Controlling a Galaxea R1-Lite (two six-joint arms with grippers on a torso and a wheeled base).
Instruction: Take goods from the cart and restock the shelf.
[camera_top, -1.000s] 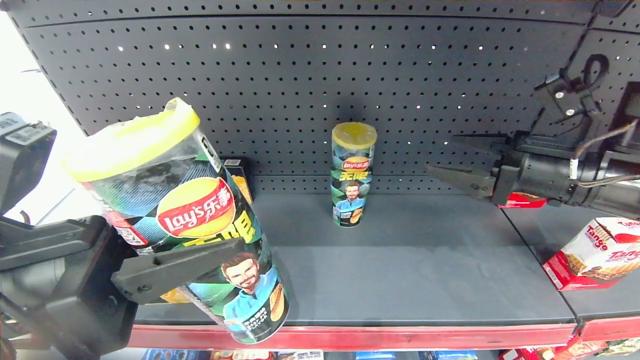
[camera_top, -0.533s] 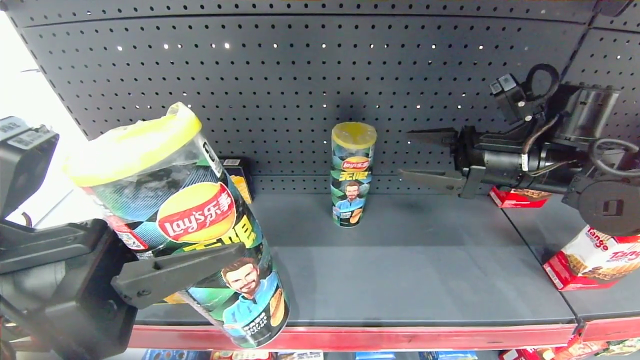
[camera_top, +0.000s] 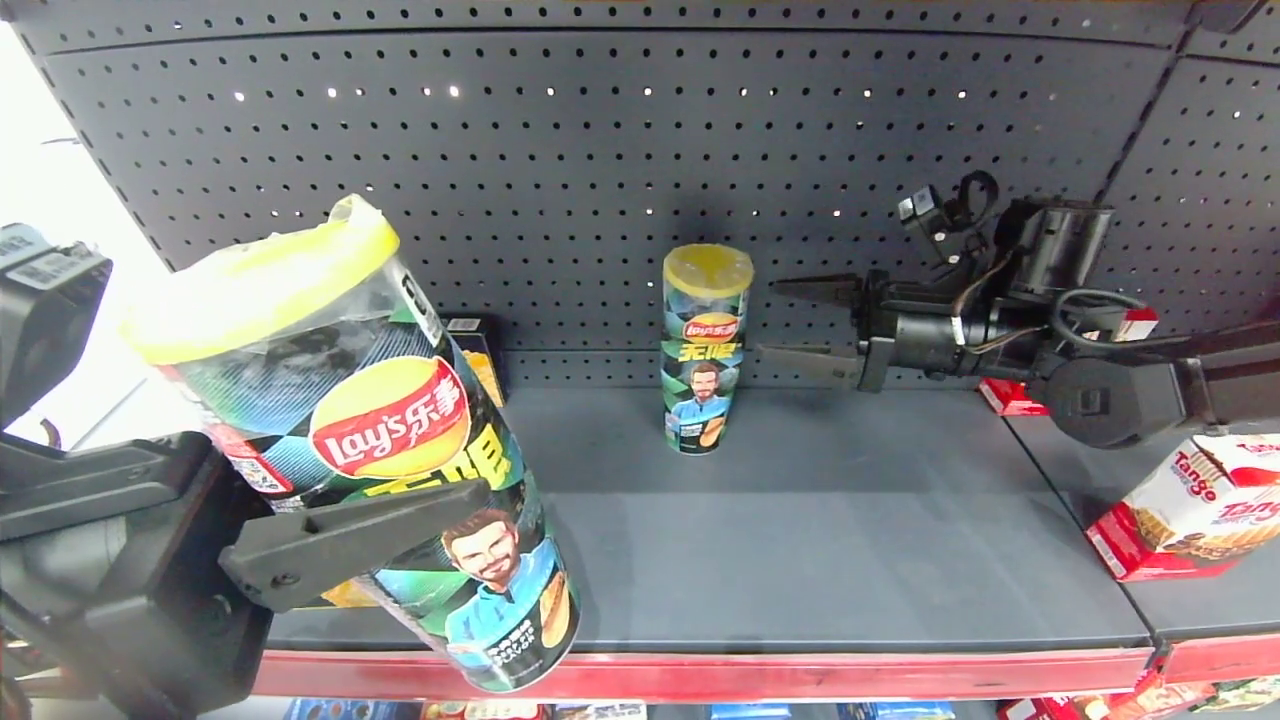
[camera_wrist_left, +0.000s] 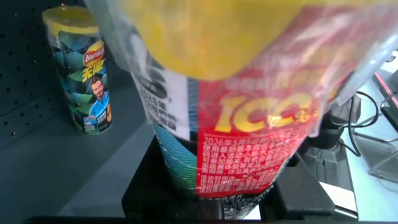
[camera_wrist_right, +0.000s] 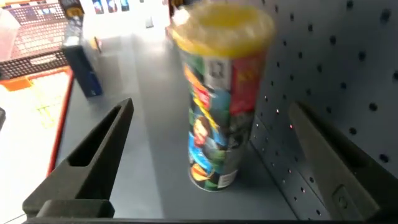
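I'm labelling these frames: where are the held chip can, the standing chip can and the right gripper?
held chip can (camera_top: 390, 430): head view, on its front label.
standing chip can (camera_top: 705, 350): head view, mid-body.
right gripper (camera_top: 768, 320): head view, midway between its fingertips.

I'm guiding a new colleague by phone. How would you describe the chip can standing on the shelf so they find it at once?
Look at the dark grey shelf with the pegboard back wall. Near its middle, close to that wall, stands a tall chip can with a yellow lid. Unlike its twin can, held tilted at the left front edge, it stands upright and unheld.
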